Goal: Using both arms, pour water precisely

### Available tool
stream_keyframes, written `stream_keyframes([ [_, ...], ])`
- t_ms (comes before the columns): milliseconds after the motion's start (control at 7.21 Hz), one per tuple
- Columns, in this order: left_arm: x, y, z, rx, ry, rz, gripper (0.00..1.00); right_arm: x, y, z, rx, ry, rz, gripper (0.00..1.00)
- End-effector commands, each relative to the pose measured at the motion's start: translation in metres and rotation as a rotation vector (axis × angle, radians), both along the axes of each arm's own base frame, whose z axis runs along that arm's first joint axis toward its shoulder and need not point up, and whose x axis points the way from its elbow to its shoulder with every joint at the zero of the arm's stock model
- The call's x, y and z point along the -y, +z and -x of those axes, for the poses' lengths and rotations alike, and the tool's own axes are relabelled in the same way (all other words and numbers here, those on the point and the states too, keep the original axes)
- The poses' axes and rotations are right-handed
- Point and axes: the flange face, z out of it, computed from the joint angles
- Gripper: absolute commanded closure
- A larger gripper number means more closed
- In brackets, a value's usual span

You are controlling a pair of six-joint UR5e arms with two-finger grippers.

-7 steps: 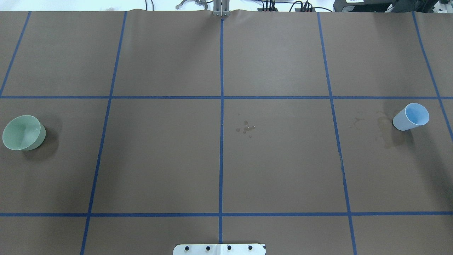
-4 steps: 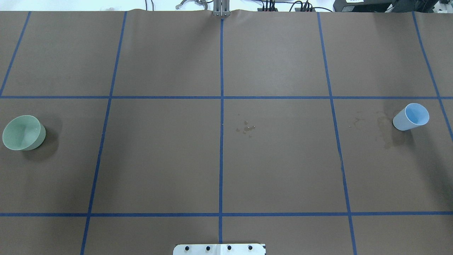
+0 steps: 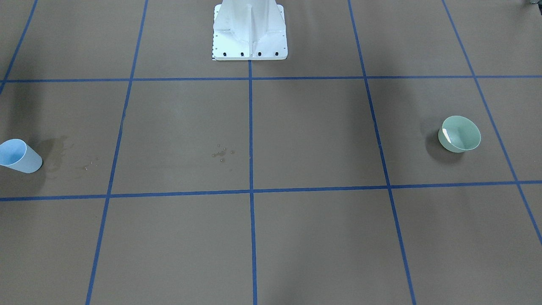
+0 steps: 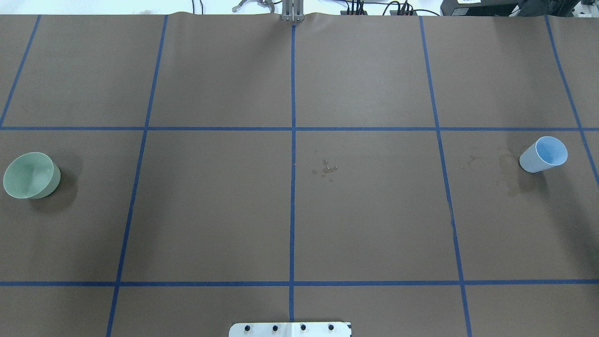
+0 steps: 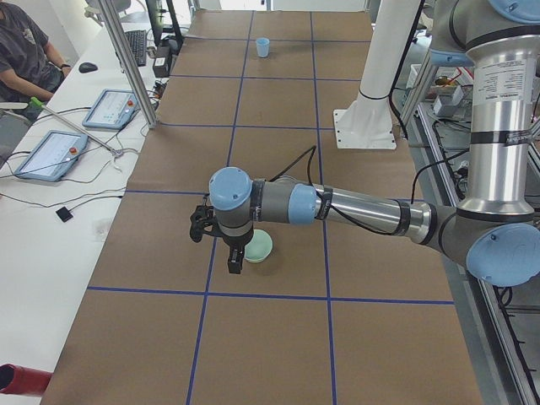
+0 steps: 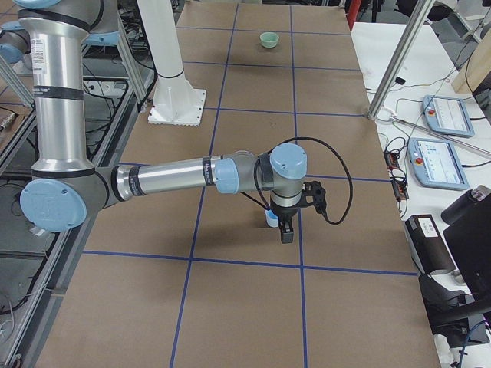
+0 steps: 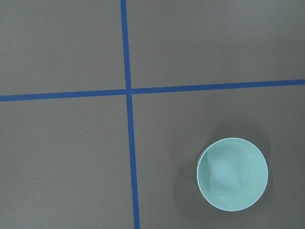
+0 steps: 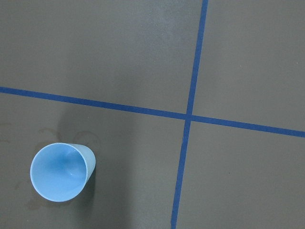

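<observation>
Left tool [image 5: 234, 260] hangs near the green bowl [image 7: 232, 174], lower right of my wrist frame. Right tool [image 6: 286, 231] hangs near the blue cup [image 8: 59, 173], lower left. Whether either is open, I cannot tell. Water [image 8: 66, 171] glints faintly inside the cup. Centre over each vessel, descend straight, keep the cup upright. No legible writing.

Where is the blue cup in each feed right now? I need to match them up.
Front-facing: blue cup at far left edge.
Overhead: cup at right, mid-height.
Exterior left: cup far away, top centre.
Exterior right: cup at centre, partly behind the right gripper.
Left wrist: not in it.
Right wrist: cup lower left.
Shared landmark: the white pedestal, in all four exterior views.
</observation>
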Motion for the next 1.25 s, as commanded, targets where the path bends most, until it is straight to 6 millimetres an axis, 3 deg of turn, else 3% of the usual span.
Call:
stream_keyframes([
  [0,0.0,-0.004,0.0,0.0,0.001,-0.011,0.0,0.0,-0.001,0.0,0.003,-0.001,-0.002,0.0],
  [1110,-0.002,-0.017,0.0,0.0,0.0,-0.034,0.0,0.001,0.0,0.0,0.0,0.001,0.001,0.0],
])
